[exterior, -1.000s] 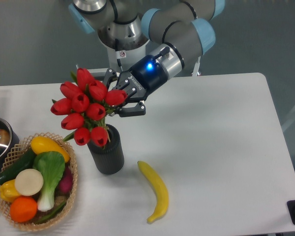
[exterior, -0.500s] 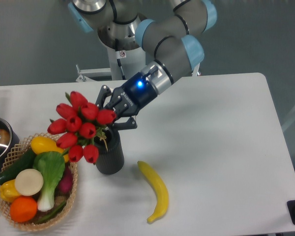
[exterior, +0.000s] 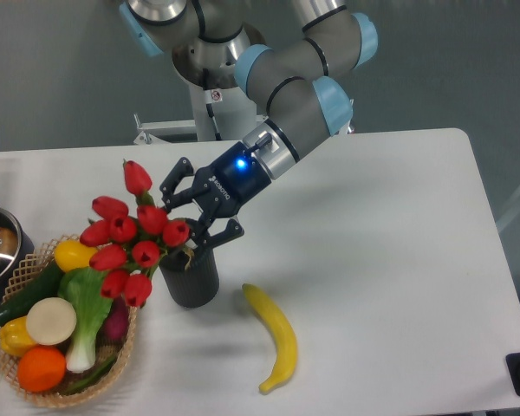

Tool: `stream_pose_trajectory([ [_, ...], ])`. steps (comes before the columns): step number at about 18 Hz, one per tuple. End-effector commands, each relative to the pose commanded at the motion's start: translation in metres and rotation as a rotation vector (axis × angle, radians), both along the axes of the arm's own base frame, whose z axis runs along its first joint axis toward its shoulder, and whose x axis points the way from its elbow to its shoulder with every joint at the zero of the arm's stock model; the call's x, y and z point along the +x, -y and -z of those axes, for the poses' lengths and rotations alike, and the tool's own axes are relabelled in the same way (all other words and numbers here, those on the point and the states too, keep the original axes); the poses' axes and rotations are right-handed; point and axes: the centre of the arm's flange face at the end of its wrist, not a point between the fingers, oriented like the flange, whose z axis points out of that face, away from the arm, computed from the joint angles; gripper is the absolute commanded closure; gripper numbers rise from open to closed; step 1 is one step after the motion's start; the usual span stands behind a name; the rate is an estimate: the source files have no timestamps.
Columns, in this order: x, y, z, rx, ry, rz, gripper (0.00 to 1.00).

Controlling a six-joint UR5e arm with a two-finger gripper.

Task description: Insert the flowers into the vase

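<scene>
Pincer [exterior: 197, 212]: fingers spread wide, gripping nothing, just above vase [exterior: 191, 277]. Flowers [exterior: 126, 238]: stems in vase, heads leaning toward basket [exterior: 35, 394].

Red flowers [exterior: 126, 243], blk vase [exterior: 191, 282]

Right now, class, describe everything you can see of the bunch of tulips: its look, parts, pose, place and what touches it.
The tulips are a bunch of about ten glossy red, closed blooms on short green stems, artificial-looking. The bunch leans left, its heads spilling over the woven basket of vegetables, one bloom sticking up higher. The stem ends sit at the mouth of the dark ribbed vase. The gripper is at the stems, jaws spread; whether they touch is unclear.
</scene>
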Motion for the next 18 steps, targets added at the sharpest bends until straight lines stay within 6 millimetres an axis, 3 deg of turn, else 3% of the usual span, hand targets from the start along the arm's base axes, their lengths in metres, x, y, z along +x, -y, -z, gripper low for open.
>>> stream_pose_trajectory([
  [3, 0.01, 0.015, 0.003, -0.01, 0.01, -0.016, 0.0],
  [9, 0.011, 0.057, -0.005, -0.003, 0.0, -0.097, 0.0],
  [14, 0.001, 0.094, -0.041, 0.018, -0.087, -0.19, 0.0],
  [18, -0.002, 0.12, -0.057, -0.166, -0.286, -0.286, 0.0],
])
